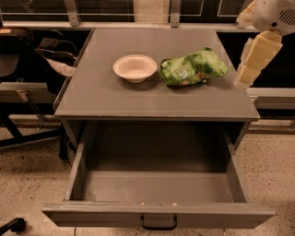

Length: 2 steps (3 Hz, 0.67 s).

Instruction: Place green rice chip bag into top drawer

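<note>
- Hand [244, 78] way up in the upper right of the frame, pale yellow, angled down and to the left, hanging just past the right edge of the desk [152, 99]. Not touching anything. Wide open, not clenched, tbh.
- Right above it, white rounded arm housing [276, 14], cut off by the top right corner.
- Left of the hand and clearly apart from it: green rice chip bag [193, 68], puffy and crinkly, lying on the desk top in the upper centre-right of the frame, long side running left to right.
- Just beside the bag's left end: round cream-white bowl [134, 67], sitting upright on the desk. Touching the bag or a sliver apart, hard to say.
- Below the desk top, filling the lower half of the frame: top drawer [156, 186], pulled wide open, bare grey bottom showing. Couple of pale specks [143, 203] on the front lip.
- Small black handle [159, 224] dead centre on the front panel, right at the bottom edge.
- So: bag up on the desk, not in the drawer.
- Speckled floor [32, 175] at the lower left and right, dark clutter [50, 50] off the desk's left side.
</note>
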Available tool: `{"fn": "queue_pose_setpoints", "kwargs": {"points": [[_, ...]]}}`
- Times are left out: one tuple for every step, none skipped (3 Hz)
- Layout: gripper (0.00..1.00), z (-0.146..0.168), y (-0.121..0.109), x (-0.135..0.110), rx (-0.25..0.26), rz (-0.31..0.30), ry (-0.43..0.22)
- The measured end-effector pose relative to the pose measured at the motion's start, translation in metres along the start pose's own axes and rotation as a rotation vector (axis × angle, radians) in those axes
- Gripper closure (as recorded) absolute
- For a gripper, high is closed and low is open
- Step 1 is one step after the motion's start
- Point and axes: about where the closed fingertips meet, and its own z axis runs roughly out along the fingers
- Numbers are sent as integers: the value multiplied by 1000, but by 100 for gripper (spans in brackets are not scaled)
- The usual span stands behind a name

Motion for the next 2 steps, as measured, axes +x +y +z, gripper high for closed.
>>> {"fn": "queue_pose_setpoints", "kwargs": {"points": [[0, 1, -22, -5, 12, -24, -36], [0, 8, -40, -8, -1, -41, -75]]}}
